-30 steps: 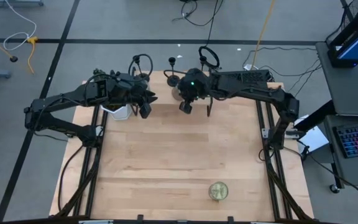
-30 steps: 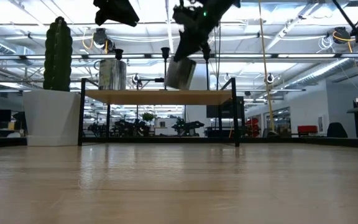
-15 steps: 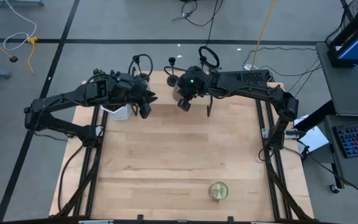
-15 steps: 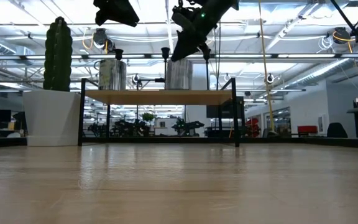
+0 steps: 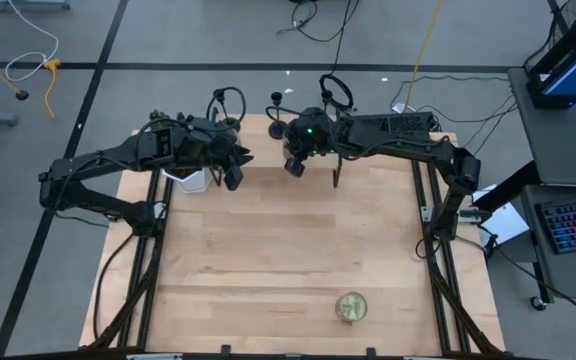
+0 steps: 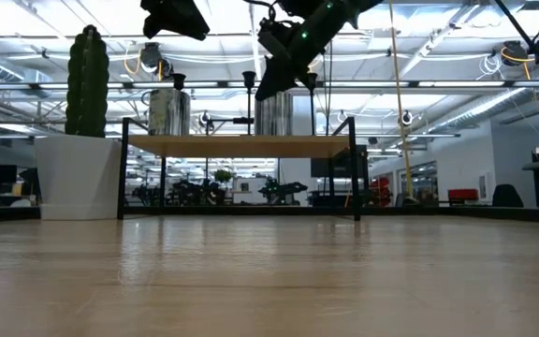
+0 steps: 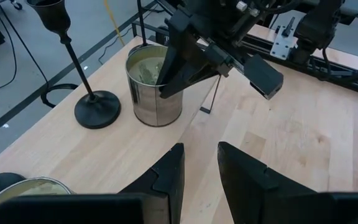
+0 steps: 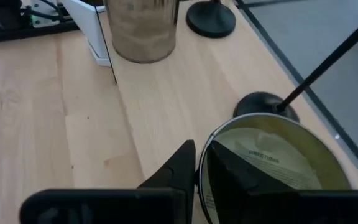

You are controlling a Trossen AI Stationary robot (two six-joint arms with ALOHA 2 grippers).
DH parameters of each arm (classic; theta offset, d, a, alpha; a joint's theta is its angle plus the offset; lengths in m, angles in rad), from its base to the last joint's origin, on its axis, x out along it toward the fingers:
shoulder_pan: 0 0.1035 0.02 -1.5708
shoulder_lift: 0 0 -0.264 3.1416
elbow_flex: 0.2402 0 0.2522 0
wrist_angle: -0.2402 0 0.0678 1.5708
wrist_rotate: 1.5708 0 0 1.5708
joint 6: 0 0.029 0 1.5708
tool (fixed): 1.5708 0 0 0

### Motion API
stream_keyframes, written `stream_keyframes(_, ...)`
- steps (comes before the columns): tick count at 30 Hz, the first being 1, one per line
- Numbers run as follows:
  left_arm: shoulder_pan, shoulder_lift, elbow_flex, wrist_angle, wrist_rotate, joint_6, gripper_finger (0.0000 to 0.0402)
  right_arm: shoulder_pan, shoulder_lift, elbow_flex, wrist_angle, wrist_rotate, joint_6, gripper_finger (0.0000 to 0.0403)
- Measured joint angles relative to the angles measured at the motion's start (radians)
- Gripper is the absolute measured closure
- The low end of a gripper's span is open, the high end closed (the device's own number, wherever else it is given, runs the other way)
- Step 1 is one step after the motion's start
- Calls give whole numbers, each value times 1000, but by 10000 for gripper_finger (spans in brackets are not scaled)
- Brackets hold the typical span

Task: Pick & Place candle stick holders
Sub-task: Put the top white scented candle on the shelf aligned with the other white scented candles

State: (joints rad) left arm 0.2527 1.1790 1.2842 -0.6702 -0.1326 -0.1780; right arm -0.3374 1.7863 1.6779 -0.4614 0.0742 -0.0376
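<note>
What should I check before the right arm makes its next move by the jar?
1. Jar standing upright on the shelf: ok.
2. Right gripper clear of the jar's rim: cannot tell.
3. Left gripper open and empty: ok.
4. Candle stick holder beside the jar upright: ok.
5. Left gripper hanging apart from jar and holder: ok.
</note>
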Motion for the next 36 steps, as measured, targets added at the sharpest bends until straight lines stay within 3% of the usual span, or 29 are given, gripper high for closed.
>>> stream_keyframes(10, 0, 0, 0, -9, 0, 0, 298, 53, -85, -1, -32, 9, -30, 299)
stream_keyframes(15, 0, 0, 0, -10, 0, 0, 298, 72, -139, 0, -189, 181, -27, 269)
stream_keyframes(18, 0, 0, 0, -14, 0, 0, 298, 71, -143, -1, -299, 261, -12, 267)
stream_keyframes(21, 0, 0, 0, -15, 0, -1, 298, 55, -140, -1, -339, 266, 52, 268)
stream_keyframes(36, 0, 0, 0, -62, 2, -2, 298, -30, -29, -2, -304, 269, 75, 273)
